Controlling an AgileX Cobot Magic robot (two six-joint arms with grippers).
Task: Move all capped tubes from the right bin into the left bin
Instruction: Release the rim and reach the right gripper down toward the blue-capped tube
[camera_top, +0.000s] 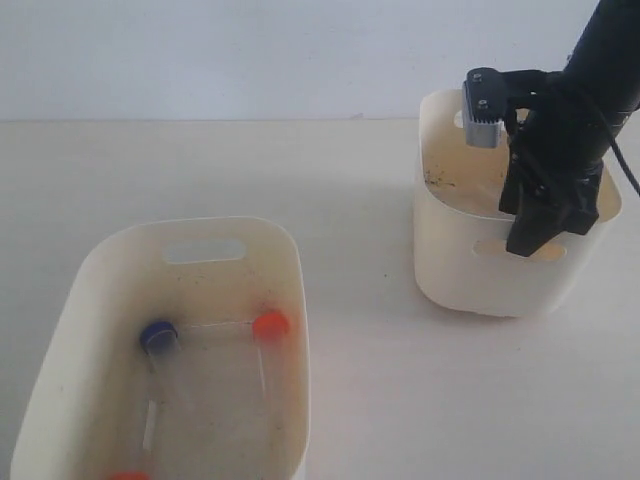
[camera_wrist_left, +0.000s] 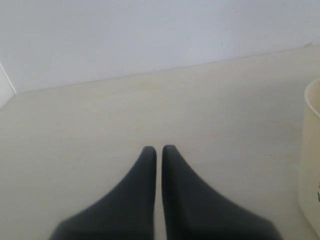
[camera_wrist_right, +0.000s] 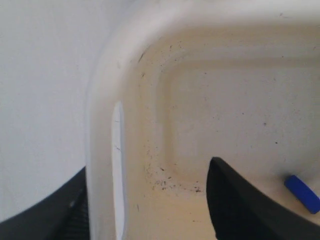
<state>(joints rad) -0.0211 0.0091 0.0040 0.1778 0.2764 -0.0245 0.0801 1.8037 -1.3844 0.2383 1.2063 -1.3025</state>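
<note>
Exterior view shows the worktop (camera_top: 380, 380) carrying both bins. The left bin (camera_top: 285, 250) sits at its near left corner; the right bin (camera_top: 450, 270) stands well apart, by the far edge on the right.

The main danger seems to be the right hand (camera_wrist_right: 150, 167). It is released, jaws wide and grasping nothing, and it straddles the right bin's end wall; one finger hangs outside by the handle slot (camera_wrist_right: 117, 170), the other inside. A straight descent would likely land on the rim; closing here would pinch the wall and could drag or tip the light bin.

The left hand (camera_wrist_left: 159, 149) is clenched on nothing above the worktop.

In the right bin only one capped tube (camera_wrist_right: 302, 193) shows, on the floor beyond the inner finger, not between the jaws; a squeeze here would miss it. Only its dark blue cap is plain; the body I cannot make out.

In the left bin lie slim clear tubes: a blue-capped tube (camera_top: 158, 335), an orange-capped tube (camera_top: 270, 323), and another orange cap at the picture's edge. Being round and smooth, they would probably roll or slip.
</note>
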